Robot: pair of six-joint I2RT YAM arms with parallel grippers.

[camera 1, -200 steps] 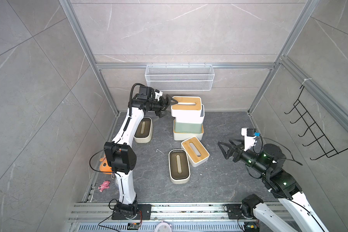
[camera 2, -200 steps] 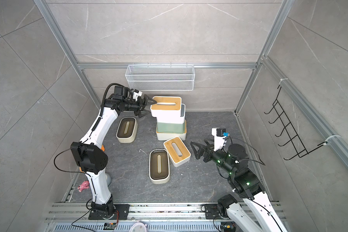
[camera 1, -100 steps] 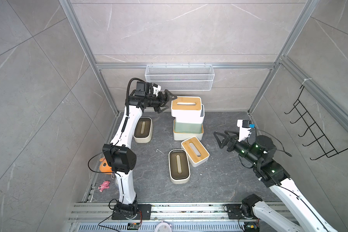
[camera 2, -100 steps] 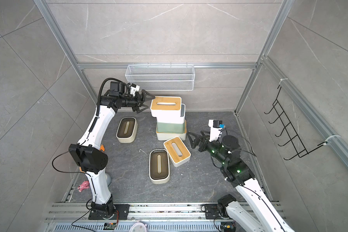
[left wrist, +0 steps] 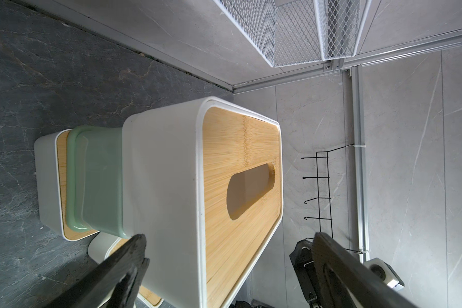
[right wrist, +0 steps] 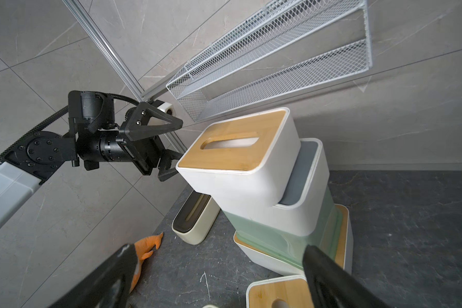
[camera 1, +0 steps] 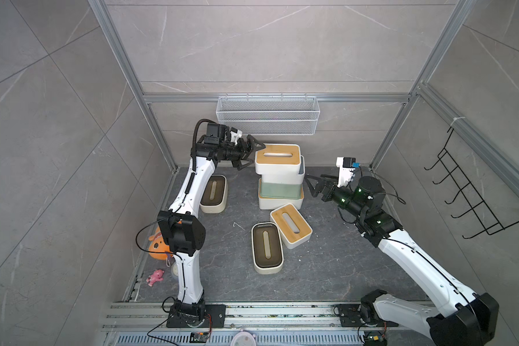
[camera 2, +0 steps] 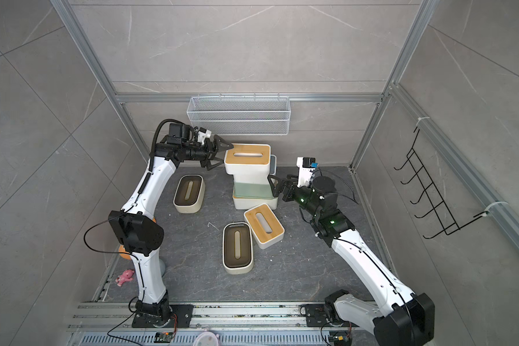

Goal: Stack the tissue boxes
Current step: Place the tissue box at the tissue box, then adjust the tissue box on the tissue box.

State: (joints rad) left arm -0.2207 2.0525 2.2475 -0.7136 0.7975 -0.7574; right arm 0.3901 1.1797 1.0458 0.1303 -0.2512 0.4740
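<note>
Left gripper [camera 1: 256, 156]: fingers at full spread, holding nothing. They straddle the near end of the top box [camera 1: 277, 158] (white, bamboo lid). One finger [right wrist: 175, 123] sits above lid level with a visible gap. The other is low by the end wall; cannot tell if it touches.

Right gripper [camera 1: 310, 185]: also wide open and empty. Tips aim at the opposite end of the stack [camera 2: 253, 191], at about top box height, close but apart.

Stack order, going up: bottom box [camera 1: 277, 204] (white, bamboo lid), green box, grey-lid box [right wrist: 302, 170], top box.

Edges: the top box is shifted toward the left fingers and overhangs the grey-lid box's end on that side. A strip of grey lid shows bare on the right fingers' side. The green box sits inset from the bottom box's rim, with a bamboo margin showing.

Below the right fingers lies a loose bamboo-lid box [camera 1: 291, 225], skewed. Its corner is just beside the bottom box and its long side is against a cream box [camera 1: 266, 248] with a dark lid. A second cream box [camera 1: 213, 193] lies under the left forearm, below the left fingers.

Room: bare floor between the second cream box and the stack, and behind the right fingers to the wall. The wire basket [camera 1: 267, 116] hangs near, above the left fingers.
</note>
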